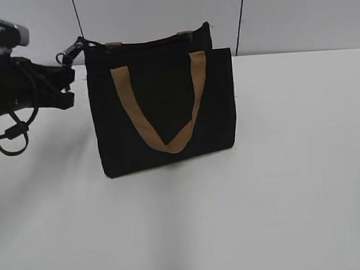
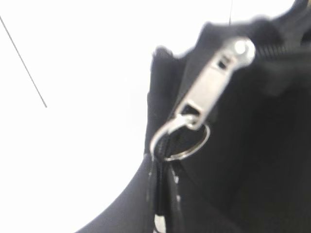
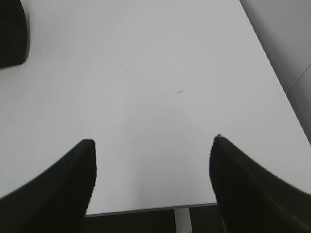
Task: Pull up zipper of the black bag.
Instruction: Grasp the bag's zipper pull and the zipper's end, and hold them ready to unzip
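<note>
The black bag (image 1: 160,105) stands upright on the white table, and a tan handle (image 1: 168,142) droops in a V on its face. My left gripper (image 1: 76,49) is at the bag's top left corner. In the left wrist view its fingers (image 2: 164,165) are pinched shut on the ring of the silver zipper (image 2: 214,80), which lies at the end of the zip line on the bag (image 2: 262,155). My right gripper (image 3: 153,160) is open and empty above bare table. A corner of the bag (image 3: 12,34) shows at the top left of its view.
The white table (image 1: 281,196) spreads around the bag, with a grey wall behind. The left arm's cables (image 1: 12,136) hang at the left edge. The table's near edge (image 3: 146,209) shows under the right gripper.
</note>
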### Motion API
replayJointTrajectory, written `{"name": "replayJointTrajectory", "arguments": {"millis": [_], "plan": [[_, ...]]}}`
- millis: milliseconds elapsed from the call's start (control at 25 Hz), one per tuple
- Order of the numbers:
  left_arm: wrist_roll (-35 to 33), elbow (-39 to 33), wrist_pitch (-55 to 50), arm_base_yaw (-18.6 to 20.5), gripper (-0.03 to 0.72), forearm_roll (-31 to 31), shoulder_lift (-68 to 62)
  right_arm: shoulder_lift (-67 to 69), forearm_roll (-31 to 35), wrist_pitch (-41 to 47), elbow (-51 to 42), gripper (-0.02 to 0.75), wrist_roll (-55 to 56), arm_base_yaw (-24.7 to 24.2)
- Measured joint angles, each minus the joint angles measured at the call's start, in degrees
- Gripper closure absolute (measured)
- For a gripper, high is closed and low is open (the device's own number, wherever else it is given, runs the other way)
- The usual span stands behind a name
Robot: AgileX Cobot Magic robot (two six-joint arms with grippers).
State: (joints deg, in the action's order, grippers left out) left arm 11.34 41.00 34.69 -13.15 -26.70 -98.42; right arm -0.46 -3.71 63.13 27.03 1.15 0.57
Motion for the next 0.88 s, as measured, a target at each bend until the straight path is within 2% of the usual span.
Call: {"name": "replayJointTrajectory", "arguments": {"millis": [320, 520, 880], "plan": [[0.0, 0.0, -5.5, 0.0, 0.687, 0.2, 10.5, 0.0, 0.0, -0.1, 0.0, 0.183, 0.0, 0.0], [0.0, 0.0, -9.0, 0.0, 0.688, 0.2, 12.7, 0.0, 0.0, -0.1, 0.0, 0.183, 0.0, 0.0], [0.0, 0.0, -8.6, -0.1, 0.688, 0.1, 14.6, 0.0, 0.0, -0.1, 0.0, 0.183, 0.0, 0.0]]}}
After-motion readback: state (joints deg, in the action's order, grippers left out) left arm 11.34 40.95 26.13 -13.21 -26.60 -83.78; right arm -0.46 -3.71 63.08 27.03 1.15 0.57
